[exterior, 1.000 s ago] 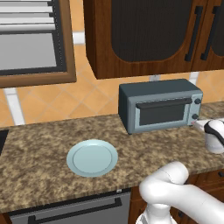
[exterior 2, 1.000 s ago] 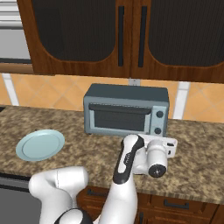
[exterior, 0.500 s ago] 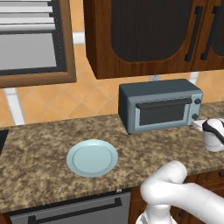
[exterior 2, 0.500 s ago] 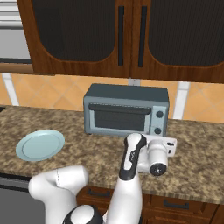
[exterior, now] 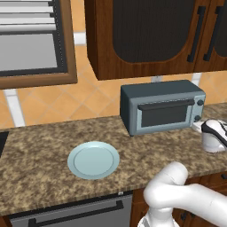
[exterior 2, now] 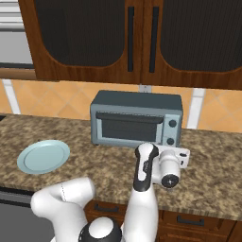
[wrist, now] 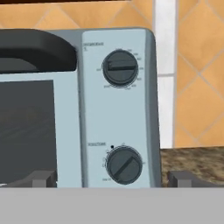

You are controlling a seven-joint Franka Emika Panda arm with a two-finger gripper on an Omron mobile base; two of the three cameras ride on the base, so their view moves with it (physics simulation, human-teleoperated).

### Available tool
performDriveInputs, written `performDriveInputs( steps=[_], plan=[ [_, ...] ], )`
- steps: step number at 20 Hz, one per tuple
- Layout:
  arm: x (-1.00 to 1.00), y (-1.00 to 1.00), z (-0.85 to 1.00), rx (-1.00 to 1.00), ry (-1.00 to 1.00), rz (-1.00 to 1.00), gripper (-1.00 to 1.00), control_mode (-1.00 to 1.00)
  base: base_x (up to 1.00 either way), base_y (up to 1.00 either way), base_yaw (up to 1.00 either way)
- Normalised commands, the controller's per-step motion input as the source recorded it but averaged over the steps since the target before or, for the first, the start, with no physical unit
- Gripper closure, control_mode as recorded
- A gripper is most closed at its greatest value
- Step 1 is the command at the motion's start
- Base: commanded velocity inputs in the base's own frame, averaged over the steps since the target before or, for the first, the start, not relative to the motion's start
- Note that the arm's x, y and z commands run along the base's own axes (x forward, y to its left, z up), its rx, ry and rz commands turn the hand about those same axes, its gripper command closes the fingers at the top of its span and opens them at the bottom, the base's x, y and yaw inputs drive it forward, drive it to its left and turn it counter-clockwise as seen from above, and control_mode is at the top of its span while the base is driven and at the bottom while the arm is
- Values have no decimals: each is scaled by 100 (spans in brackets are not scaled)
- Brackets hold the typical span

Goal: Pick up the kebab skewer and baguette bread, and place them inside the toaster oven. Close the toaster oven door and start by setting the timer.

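The toaster oven (exterior: 162,106) (exterior 2: 136,118) stands at the back of the counter, and its door (exterior: 164,114) (wrist: 26,127) is shut, the dark bar handle (wrist: 35,50) across its top. My gripper (wrist: 113,179) (exterior 2: 178,158) hovers open just in front of the oven's right side and holds nothing. Its fingertips (wrist: 41,178) flank the lower black knob (wrist: 124,164), and the upper knob (wrist: 120,68) sits above. The kebab skewer and the baguette bread are out of view. The door's dark glass shows nothing I can make out inside.
A pale blue plate (exterior: 93,159) (exterior 2: 43,156) lies bare on the speckled granite counter (exterior: 40,146), left of the oven. Dark wooden cabinets (exterior 2: 142,38) hang above the oven. A tiled wall (wrist: 197,87) stands behind it.
The hand has crept slightly upward and toward the oven's knob panel. Its jaws have stayed open. Oven and plate have not moved.
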Motion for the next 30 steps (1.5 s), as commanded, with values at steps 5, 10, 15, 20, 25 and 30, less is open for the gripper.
performDriveInputs(
  steps=[5,10,15,20,25,30],
  plan=[
    [12,0,-15,0,0,0,-100,-100,0,0,0],
    [10,0,-4,0,0,0,-100,-100,0,0,0],
    [13,0,0,0,0,0,-100,-100,0,0,0],
    [6,-3,0,0,0,0,-100,-100,0,0,0],
    [8,-13,0,0,0,0,-100,-100,0,0,0],
    [16,-2,0,0,0,0,-100,-100,0,0,0]
  ],
)
